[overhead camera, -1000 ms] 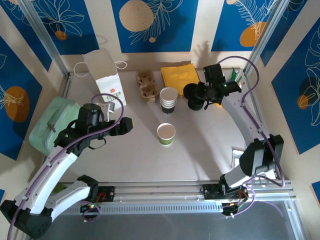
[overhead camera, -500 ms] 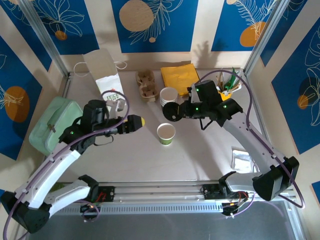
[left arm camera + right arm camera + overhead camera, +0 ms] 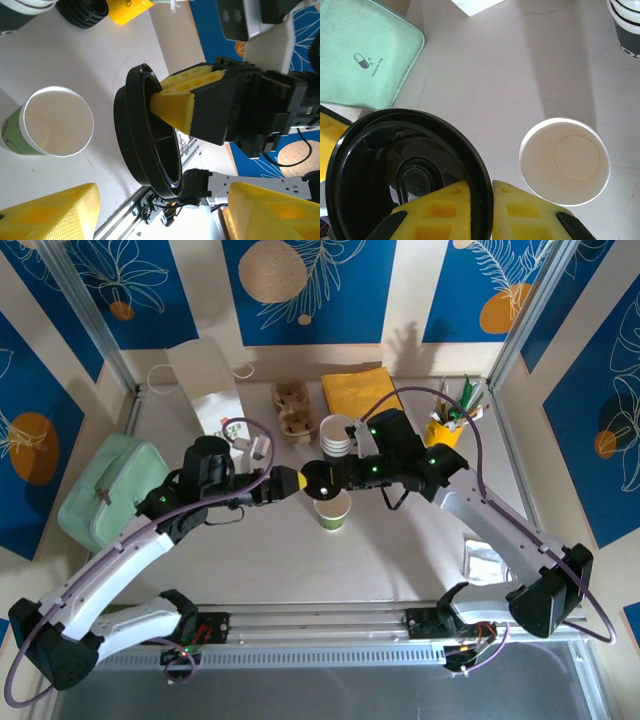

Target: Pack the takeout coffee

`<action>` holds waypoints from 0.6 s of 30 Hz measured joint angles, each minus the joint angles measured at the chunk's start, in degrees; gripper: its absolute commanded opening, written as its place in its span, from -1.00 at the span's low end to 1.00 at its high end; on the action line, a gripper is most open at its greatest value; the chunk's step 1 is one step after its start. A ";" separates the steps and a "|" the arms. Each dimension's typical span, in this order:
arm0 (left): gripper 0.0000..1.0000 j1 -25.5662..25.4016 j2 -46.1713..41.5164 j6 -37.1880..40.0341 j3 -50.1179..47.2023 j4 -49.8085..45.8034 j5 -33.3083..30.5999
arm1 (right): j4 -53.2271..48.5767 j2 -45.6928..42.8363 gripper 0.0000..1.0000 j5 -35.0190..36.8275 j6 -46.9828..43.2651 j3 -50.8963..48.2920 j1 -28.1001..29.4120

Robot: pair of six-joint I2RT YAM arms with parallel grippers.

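Observation:
The takeout coffee's paper cup (image 3: 333, 508) stands upright mid-table with its mouth open, also seen as the cup (image 3: 55, 122) and the cup (image 3: 565, 161). Its black lid (image 3: 320, 481) hangs on edge just above and left of the cup. My right gripper (image 3: 340, 478) is shut on the lid's rim; in the right wrist view the right gripper (image 3: 481, 200) pinches the lid (image 3: 395, 165). My left gripper (image 3: 290, 482) is open right beside the lid. In the left wrist view the left gripper (image 3: 160, 215) has its fingers standing wide on either side of the lid (image 3: 147, 137), apart from it.
A white paper bag (image 3: 212, 390) stands at the back left, with a green pouch (image 3: 100, 490) at the left edge. A stack of cups (image 3: 337, 435), a cardboard carrier (image 3: 292, 408), yellow napkins (image 3: 360, 395) and a yellow holder (image 3: 445, 425) line the back. A small packet (image 3: 482, 560) lies right.
My right gripper carried the lid from the back right to just above the cup. My left gripper moved right to meet it, and its jaws narrowed.

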 measured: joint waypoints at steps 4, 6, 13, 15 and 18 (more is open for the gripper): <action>0.21 -0.59 0.76 -1.25 -0.26 0.52 -0.42 | 0.15 0.61 -0.69 0.02 0.00 0.00 0.57; 0.17 -0.72 0.90 -1.77 -0.76 1.29 -0.44 | 0.26 0.79 -0.70 0.02 0.00 0.00 0.92; -0.03 -1.07 1.66 -3.89 -2.97 3.48 -1.31 | 0.46 0.83 -0.70 0.09 -0.02 0.00 1.99; -0.07 -1.11 1.88 -4.20 -3.34 4.00 -1.49 | 0.68 0.85 -0.69 0.22 -0.02 0.00 2.23; -0.13 -1.14 2.01 -5.05 -4.04 5.07 -1.75 | 1.22 0.85 -0.69 0.26 -0.04 0.00 2.56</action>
